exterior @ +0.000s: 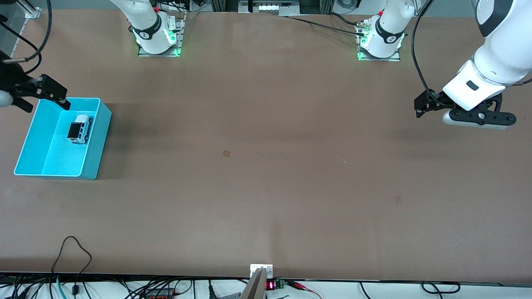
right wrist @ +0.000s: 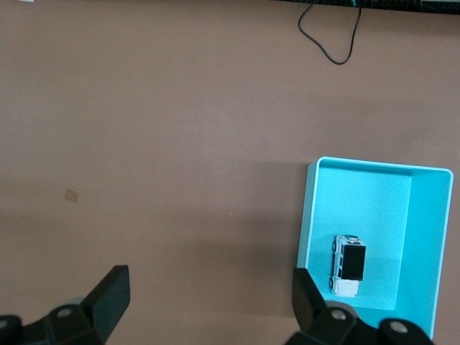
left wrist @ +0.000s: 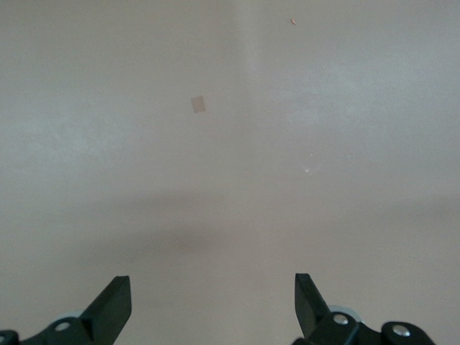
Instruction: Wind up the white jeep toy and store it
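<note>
White with a black rear roof panel, the white jeep toy (exterior: 81, 128) (right wrist: 348, 264) lies inside the cyan bin (exterior: 92, 158) (right wrist: 424, 244), on the bin's floor and in the half farther from the front camera, close to the wall that faces the middle of the table. Nothing touches it. The bin sits on the brown tabletop (exterior: 266, 166) at the right arm's end.

Over the bin's corner farthest from the front camera hangs the right gripper (exterior: 45, 95) (right wrist: 208, 298), its fingers spread wide and empty; its wrist view looks down on the bin with the toy inside.

Well apart from all that, the left gripper (exterior: 424, 109) (left wrist: 213, 302) hovers over bare tabletop at the left arm's end, fingers likewise parted and holding nothing. Its wrist view shows only the tabletop and a small tan patch (left wrist: 198, 105) on the surface.

A similar small square mark (exterior: 226, 153) (right wrist: 72, 195) shows near the middle of the tabletop. A black cable loop (exterior: 70, 253) (right wrist: 330, 36) lies at the edge nearest the front camera.
</note>
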Robot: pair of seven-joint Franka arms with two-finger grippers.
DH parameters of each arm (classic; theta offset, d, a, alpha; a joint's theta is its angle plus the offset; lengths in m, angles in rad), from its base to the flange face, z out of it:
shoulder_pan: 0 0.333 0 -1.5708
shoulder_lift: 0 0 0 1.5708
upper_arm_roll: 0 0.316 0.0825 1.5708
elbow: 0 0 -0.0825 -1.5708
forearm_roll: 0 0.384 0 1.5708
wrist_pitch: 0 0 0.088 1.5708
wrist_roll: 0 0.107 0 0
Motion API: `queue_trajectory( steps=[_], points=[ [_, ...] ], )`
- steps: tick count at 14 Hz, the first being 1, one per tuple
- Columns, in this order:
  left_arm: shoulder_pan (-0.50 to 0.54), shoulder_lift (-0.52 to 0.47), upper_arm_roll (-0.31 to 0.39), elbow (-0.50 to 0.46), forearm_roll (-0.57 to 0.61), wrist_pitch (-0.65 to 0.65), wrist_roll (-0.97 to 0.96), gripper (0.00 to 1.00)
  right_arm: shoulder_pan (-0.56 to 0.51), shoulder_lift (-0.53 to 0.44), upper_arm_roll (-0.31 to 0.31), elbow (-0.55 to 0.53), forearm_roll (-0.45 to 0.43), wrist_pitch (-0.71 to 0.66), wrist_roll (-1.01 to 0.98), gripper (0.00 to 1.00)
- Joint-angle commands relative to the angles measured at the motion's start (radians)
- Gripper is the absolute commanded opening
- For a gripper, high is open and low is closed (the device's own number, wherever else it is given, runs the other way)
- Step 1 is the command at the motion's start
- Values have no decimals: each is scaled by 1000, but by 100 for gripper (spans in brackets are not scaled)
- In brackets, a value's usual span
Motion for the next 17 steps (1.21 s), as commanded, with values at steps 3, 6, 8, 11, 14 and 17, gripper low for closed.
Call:
queue_trajectory(
  steps=[3,6,8,11,14,17],
  points=[
    [-2,-4,-2,16,1,-21,24,100,17,18,5,50,10,-40,27,100],
    [-3,-4,-3,17,2,-21,22,100,32,31,4,84,9,-66,46,100],
    [-3,-3,-3,19,2,-21,28,100,31,31,4,82,10,-97,55,100],
    [-3,13,-3,53,2,-41,33,100,32,30,4,84,-2,-130,107,100],
    [-5,14,-3,56,2,-42,33,100,29,31,4,87,1,-129,97,100],
    [-5,14,-3,56,2,-49,33,100,28,31,2,87,9,-123,98,100]
  ],
)
